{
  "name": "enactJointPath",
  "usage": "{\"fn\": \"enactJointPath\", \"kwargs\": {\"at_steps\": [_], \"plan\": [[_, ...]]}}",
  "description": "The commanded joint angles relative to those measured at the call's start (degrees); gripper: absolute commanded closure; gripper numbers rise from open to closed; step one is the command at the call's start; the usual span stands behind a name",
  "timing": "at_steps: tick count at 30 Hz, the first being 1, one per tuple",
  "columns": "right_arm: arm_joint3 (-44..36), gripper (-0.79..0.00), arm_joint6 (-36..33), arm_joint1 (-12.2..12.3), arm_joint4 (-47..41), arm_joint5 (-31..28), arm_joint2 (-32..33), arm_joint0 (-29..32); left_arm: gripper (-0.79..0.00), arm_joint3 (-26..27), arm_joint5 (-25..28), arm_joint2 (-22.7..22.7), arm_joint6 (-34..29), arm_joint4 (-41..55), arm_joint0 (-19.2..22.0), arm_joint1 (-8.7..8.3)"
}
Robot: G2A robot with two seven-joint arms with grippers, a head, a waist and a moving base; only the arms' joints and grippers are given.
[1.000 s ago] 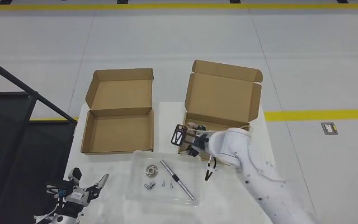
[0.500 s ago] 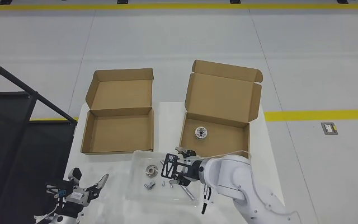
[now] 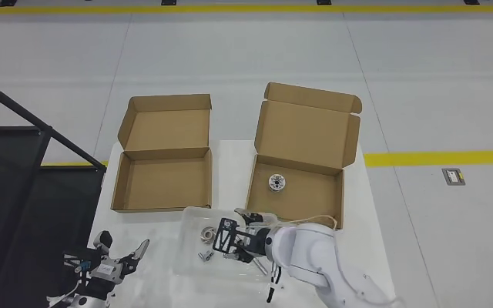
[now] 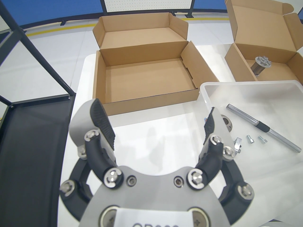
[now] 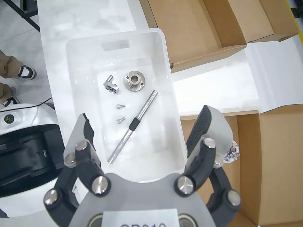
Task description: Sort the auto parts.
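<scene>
Bright even light, faint shadows

- Behind one finger of the right gripper (image 5: pixel 144 113): toothed metal part (image 5: pixel 233 153) in the box (image 5: pixel 272 142). More than half of its toothed face shows.
- Under the right gripper, seen from above: it sits over the tray (image 3: pixel 187 266). Most of the rod (image 5: pixel 121 144) is covered, and the bolts (image 5: pixel 120 106) cannot be picked out.
- Behind one fingertip of the left gripper (image 4: pixel 153 106): about half of the disc (image 4: pixel 226 122).
- Behind the same finger, lower down: near end of the bracket (image 4: pixel 238 144).
- Beyond that finger, left wrist view: tray and box both run off the edge.
- Just past that finger: bolts too small to tell head type.
</scene>
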State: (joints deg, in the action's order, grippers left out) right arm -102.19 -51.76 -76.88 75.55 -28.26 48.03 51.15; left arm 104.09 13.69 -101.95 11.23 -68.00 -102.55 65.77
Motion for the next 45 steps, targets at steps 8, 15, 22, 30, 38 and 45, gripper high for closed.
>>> {"fn": "enactJointPath", "kwargs": {"at_steps": [8,15,22,30,38,45], "plan": [[0.55,-0.785,-12.40,-4.70,6.74,28.32,-12.04,-1.47,-0.785,0.00,0.00,0.00,0.00,0.00,0.00,0.00],[11.39,-0.785,-16.56,-8.63,6.77,38.84,-15.38,-5.57,-0.785,0.00,0.00,0.00,0.00,0.00,0.00,0.00],[22.06,-0.668,-18.55,-11.26,0.55,37.16,-14.73,-9.98,-0.785,0.00,0.00,0.00,0.00,0.00,0.00,0.00],[27.76,-0.403,-19.82,-13.45,1.37,39.18,-15.65,-11.72,-0.785,0.00,0.00,0.00,0.00,0.00,0.00,0.00],[33.56,-0.339,-17.82,-15.25,-0.82,37.90,-14.92,-12.90,-0.785,0.00,0.00,0.00,0.00,0.00,0.00,0.00],[37.47,-0.302,-17.41,-16.45,-2.27,37.20,-14.07,-13.84,-0.785,0.00,0.00,0.00,0.00,0.00,0.00,0.00]]}}
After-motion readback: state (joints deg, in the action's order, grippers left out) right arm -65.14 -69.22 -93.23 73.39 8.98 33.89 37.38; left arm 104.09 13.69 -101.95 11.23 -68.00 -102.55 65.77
